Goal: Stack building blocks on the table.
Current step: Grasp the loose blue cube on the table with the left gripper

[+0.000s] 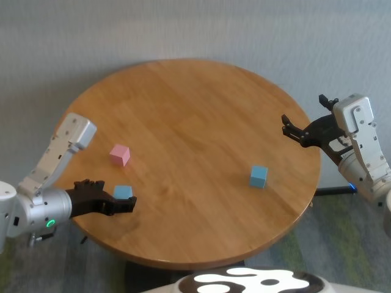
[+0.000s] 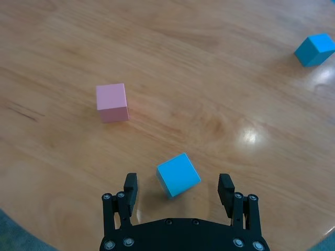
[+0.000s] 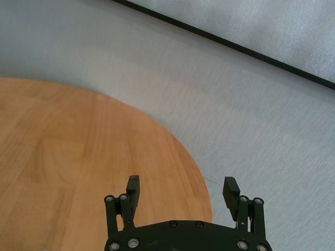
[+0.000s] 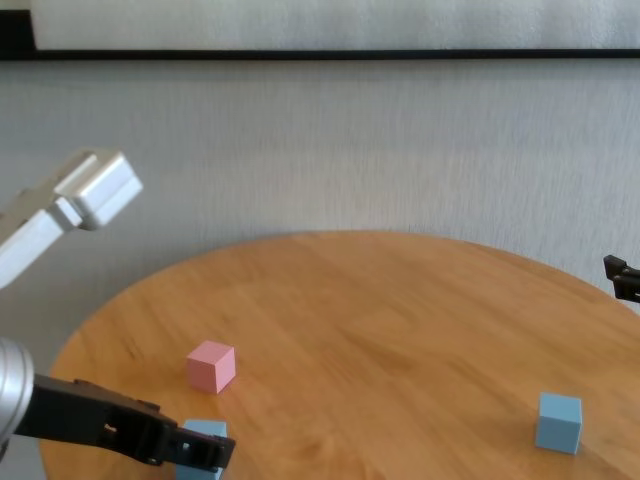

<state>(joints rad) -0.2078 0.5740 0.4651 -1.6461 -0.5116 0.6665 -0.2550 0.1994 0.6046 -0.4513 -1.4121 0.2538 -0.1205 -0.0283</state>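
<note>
A pink cube (image 1: 120, 154) sits on the left part of the round wooden table (image 1: 201, 110). A light blue cube (image 1: 123, 193) lies just in front of it, between the open fingers of my left gripper (image 1: 127, 202), which does not grip it. In the left wrist view the blue cube (image 2: 178, 174) lies between the fingertips (image 2: 131, 184) and the pink cube (image 2: 112, 102) beyond. A second light blue cube (image 1: 258, 176) sits on the right part of the table. My right gripper (image 1: 287, 129) hovers open and empty over the table's right edge.
Grey carpet (image 3: 251, 120) surrounds the table. A black line (image 4: 320, 55) runs along the wall behind. The second blue cube shows at the edge of the left wrist view (image 2: 314, 49) and in the chest view (image 4: 558, 422).
</note>
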